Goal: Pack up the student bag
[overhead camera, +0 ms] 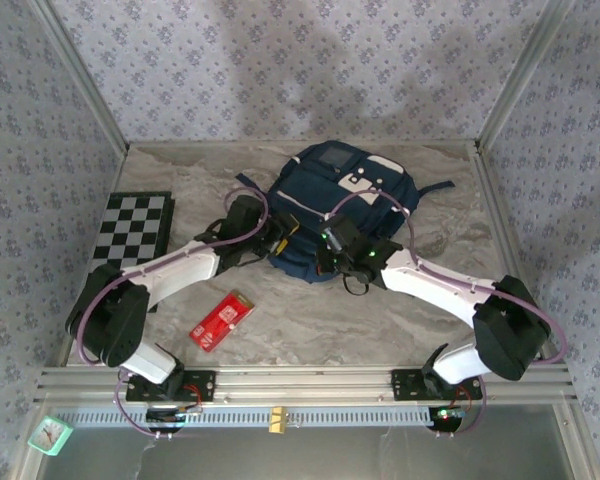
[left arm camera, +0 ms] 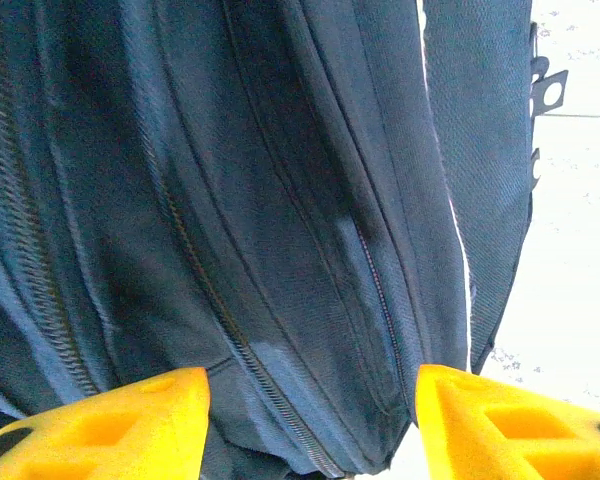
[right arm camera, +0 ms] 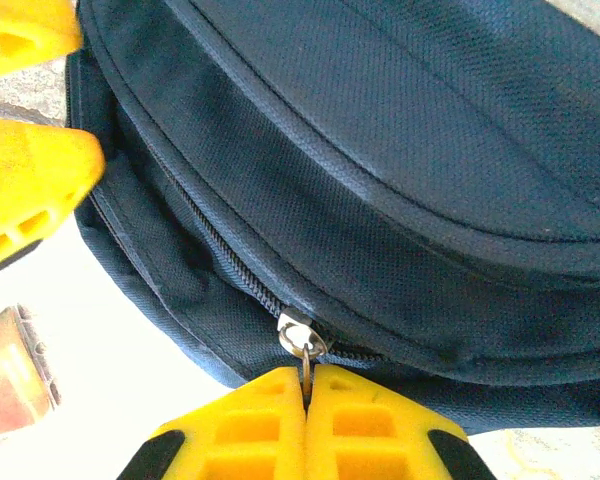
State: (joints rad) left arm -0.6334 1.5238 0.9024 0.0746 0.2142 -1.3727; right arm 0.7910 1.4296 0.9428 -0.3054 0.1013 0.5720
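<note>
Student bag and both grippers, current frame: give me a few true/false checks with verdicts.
1. The right gripper is shut on the zipper pull of the student bag. True.
2. The left gripper is clamped on a strap. False: its jaws stand apart, facing the bag's fabric.
3. The checkerboard lies on top of the bag. False: it lies flat on the table, to the left of the bag and apart from it.
4. A red packet lies on the table in front of the bag, not inside it. True.
</note>
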